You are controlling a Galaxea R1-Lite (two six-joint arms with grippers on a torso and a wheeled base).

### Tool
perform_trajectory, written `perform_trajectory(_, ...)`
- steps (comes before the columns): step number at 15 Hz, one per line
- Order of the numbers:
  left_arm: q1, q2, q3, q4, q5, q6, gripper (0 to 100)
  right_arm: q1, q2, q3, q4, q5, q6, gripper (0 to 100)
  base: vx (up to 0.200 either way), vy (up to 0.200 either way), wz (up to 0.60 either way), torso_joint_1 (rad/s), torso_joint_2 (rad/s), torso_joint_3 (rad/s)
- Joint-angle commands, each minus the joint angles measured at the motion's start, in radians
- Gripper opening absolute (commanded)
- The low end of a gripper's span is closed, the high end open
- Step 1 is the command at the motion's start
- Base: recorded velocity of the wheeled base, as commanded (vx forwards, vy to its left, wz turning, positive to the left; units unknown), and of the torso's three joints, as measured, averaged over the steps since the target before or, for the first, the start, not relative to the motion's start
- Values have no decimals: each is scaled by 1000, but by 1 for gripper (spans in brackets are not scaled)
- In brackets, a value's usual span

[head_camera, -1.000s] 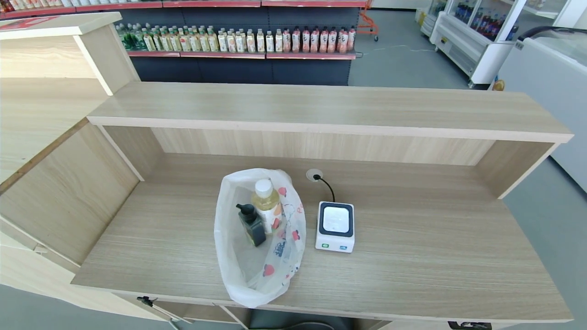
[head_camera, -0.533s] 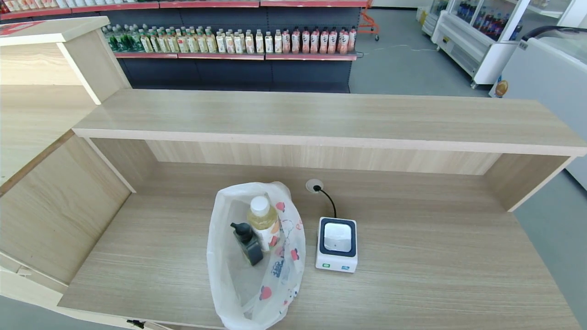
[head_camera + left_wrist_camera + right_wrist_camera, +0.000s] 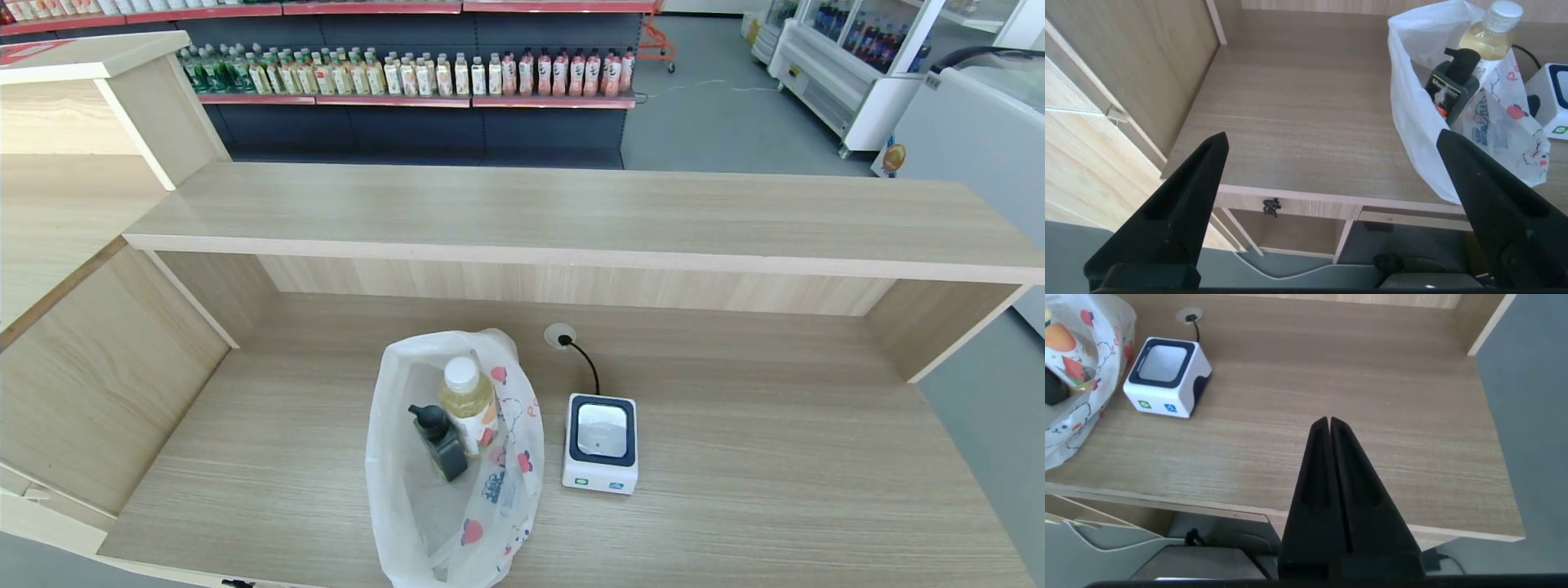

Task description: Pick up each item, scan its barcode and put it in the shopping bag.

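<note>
We see the shopping bag [image 3: 457,506], white plastic with small red and blue prints, standing open on the desk [image 3: 775,474] near its front edge. Two items are inside it, touching each other. One is a drink bottle [image 3: 467,400] with a white cap and yellow liquid, upright against the far side of the bag. The other is a dark pump bottle [image 3: 441,445], just in front of it and leaning a little.

Just beside the bag, on its right, sits the scanner [image 3: 600,443], a white box with a dark-framed window facing up and two small coloured marks on its front. A black cable [image 3: 584,359] runs from its back to a round grommet in the desk.

Our left hand [image 3: 1333,140] hangs above the desk's near edge, on the bag's left side. It is released, its two dark fingers spread wide with bare wood between them. Our right hand [image 3: 1328,425] hangs above the near edge on the scanner's right side, well apart from it. It is clenched, its fingers pressed flat together with nothing between them.

Behind the desk a raised ledge [image 3: 571,212] runs across its full width. Beyond it we see shelves [image 3: 408,73] lined with bottled drinks, and chest freezers [image 3: 849,73] on the right.
</note>
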Motion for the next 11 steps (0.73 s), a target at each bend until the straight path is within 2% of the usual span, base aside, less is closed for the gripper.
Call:
perform_trajectory(1, 0, 0, 1, 0, 0, 0, 100, 0, 3, 0, 0, 1, 0, 0, 0, 0, 0, 0, 0, 0)
perform_trajectory(11, 0, 0, 0, 0, 0, 0, 100, 0, 3, 0, 0, 1, 3, 0, 0, 0, 0, 0, 0, 0)
